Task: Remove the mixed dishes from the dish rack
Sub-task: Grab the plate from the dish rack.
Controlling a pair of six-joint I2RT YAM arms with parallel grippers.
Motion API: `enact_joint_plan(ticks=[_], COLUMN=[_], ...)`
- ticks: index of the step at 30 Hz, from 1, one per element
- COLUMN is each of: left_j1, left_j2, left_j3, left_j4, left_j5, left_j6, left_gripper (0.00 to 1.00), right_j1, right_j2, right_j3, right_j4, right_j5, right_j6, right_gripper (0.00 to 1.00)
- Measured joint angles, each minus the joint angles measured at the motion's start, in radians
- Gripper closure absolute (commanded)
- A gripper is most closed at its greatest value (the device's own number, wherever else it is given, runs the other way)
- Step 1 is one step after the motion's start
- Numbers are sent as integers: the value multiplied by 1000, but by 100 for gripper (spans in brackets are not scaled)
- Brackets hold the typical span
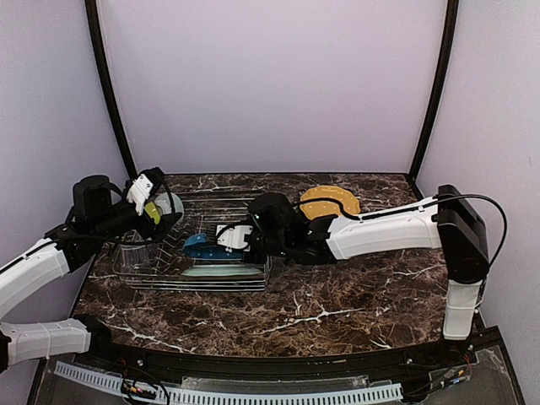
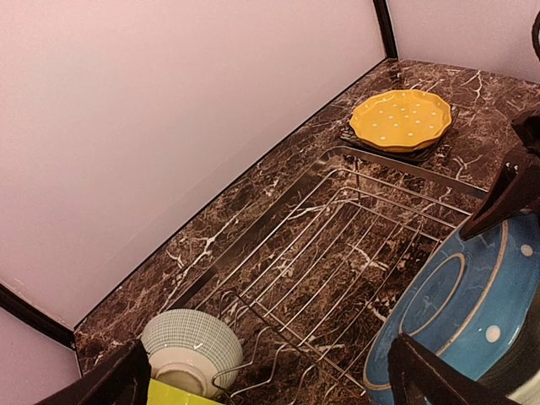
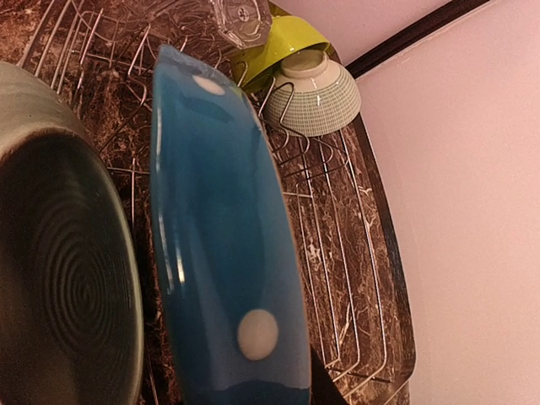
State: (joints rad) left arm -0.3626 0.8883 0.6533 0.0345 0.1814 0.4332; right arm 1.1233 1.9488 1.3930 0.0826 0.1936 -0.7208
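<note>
right claw (image 1: 228, 240): fingers straddle the glossy blue white-dotted plate (image 3: 219, 253), clamped or not, can't tell | plate: on edge, mid silver wire rack (image 2: 337, 219) | left claw (image 1: 154, 198): wide, rack's 10 o'clock, by checked bowl (image 2: 190, 346) | scalloped yellow plate (image 2: 401, 118): right of rack

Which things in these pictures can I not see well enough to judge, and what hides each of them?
- Right gripper: whether it grips the blue plate. The plate fills the right wrist view, and the top view shows it too small.
- Dark thing under the yellow plate: left wrist view, the plate covers all but its edge.
- Clear glass: right wrist view, cut off by the top edge.
</note>
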Motion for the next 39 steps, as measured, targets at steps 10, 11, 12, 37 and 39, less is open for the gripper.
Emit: enact_joint_plan(ticks=[10, 11, 12, 37, 39], left_j1=[0, 0, 0, 24, 24], left_j2=[0, 0, 0, 0, 0], left_j3=[0, 0, 0, 0, 0], left_j4=[2, 2, 2, 34, 40], left_j5=[-11, -11, -11, -73, -76], left_j6=[0, 0, 0, -47, -52], left_gripper=[1, 1, 1, 1, 1], right_j1=[3, 3, 4, 6, 6], right_j2=[-10, -11, -12, -98, -114], right_j3=[-31, -34, -38, -56, -59], right_j4=[45, 50, 53, 125, 128], right_j5=[8, 9, 10, 56, 63], right_j6=[-11, -12, -12, -25, -27], right_gripper=[98, 99, 100, 100, 100])
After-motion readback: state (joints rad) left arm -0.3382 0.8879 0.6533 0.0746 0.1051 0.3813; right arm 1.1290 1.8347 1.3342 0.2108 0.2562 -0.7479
